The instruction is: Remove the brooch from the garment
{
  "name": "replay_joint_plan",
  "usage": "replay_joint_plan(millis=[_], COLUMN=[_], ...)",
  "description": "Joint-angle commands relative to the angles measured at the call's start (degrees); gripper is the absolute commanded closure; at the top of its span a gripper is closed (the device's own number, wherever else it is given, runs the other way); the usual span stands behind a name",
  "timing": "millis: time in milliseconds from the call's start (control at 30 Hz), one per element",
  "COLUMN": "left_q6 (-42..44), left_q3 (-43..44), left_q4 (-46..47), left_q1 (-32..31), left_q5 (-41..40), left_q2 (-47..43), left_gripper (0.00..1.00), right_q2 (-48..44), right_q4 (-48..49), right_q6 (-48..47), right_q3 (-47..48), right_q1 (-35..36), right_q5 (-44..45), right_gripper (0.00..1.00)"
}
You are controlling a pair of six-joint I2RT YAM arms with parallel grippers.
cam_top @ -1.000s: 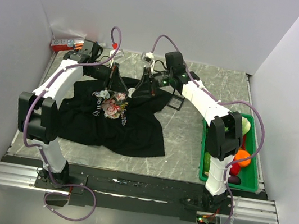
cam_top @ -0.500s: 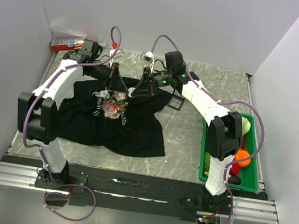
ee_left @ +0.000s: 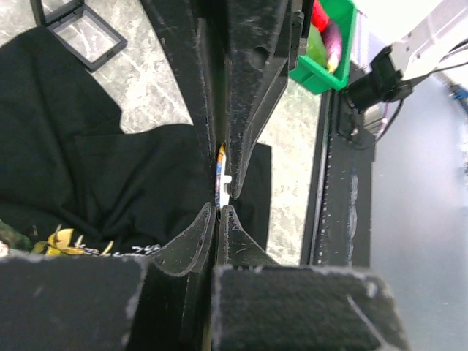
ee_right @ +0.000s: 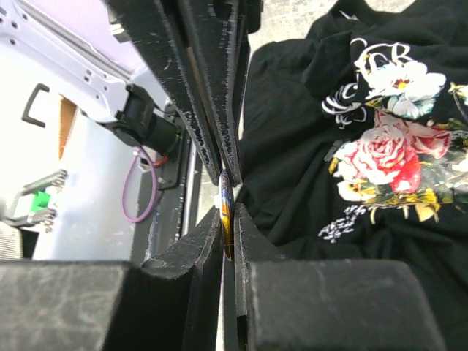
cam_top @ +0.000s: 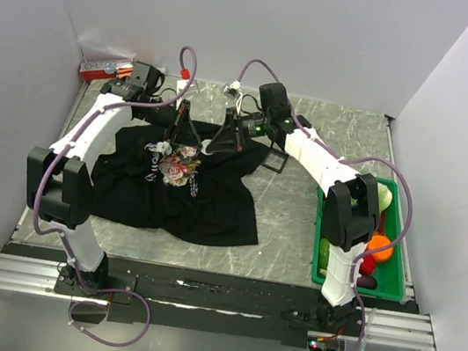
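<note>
At the near edge of the desk (cam_top: 295,239) both arm bases stand bolted side by side. Just beyond them the garment (cam_top: 211,208), a black T-shirt, lies spread and rumpled on the left half of the desk, its rose print (cam_top: 177,167) facing up. To the right, well apart from the shirt, a green bin (cam_top: 399,255) holds orange, purple and pale pieces.

Farther in, both arms reach over the shirt's far edge. The left claw (cam_top: 170,137) hangs just beyond the print with its jaws pressed together; a tiny white and yellow sliver shows at their seam, and I cannot tell what it is. The right claw (cam_top: 214,143) hangs near it, over the shirt's collar side, its jaws closed on the brooch (ee_right: 225,212), a thin gold piece seen edge-on with a blue streak. Whether the brooch is fastened to the cloth cannot be told.

Beyond the right claw a small black box (cam_top: 276,160) sits on bare desk beside the shirt. At the far left corner lies a red and white object (cam_top: 103,72).
</note>
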Motion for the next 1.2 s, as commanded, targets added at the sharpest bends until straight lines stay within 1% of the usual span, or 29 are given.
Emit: replay_joint_plan(millis=[0, 200, 367, 500, 800, 967, 1000, 1100, 1167], left_q6=[3.01, 4.59, 4.68, 4.94, 4.94, 4.59, 4.33, 3.45, 3.36], left_q3=[2.49, 1.96, 1.44, 0.47, -1.37, -2.78, -2.87, -2.35, -1.47], left_q4=[-0.81, -1.51, -1.16, -0.90, -0.19, 0.60, 1.03, 1.56, 1.56], left_q1=[-1.82, -1.74, -1.82, -1.82, -1.47, -1.03, -0.94, -0.77, -0.59], left_q5=[1.93, 0.44, -0.71, -1.76, -4.14, -5.10, -5.45, -5.72, -5.63], left_q2=[-3.62, -4.06, -4.32, -4.32, -4.24, -4.24, -4.24, -4.24, -4.24], left_gripper=[0.99, 0.99, 0.99, 0.99, 0.99, 0.99, 0.99, 0.99, 0.99], right_q2=[1.36, 1.45, 1.10, 0.48, -0.75, -2.24, -2.42, -3.47, -4.61], right_q4=[6.97, 13.81, 15.75, 19.08, 23.93, 26.56, 26.83, 25.70, 25.08], right_q6=[6.31, 13.95, 16.42, 18.79, 22.83, 23.98, 23.98, 22.32, 21.26], right_q3=[-0.96, -2.54, -3.33, -4.82, -6.32, -6.32, -6.32, -5.97, -6.06], right_q1=[-0.53, -2.03, -3.52, -4.14, -5.10, -5.19, -5.28, -5.72, -7.21], right_q5=[1.49, 0.61, 0.00, -1.67, -3.70, -6.86, -7.47, -9.23, -9.41], right_gripper=[0.87, 0.87, 0.86, 0.86, 0.80, 0.65, 0.58, 0.47, 0.44])
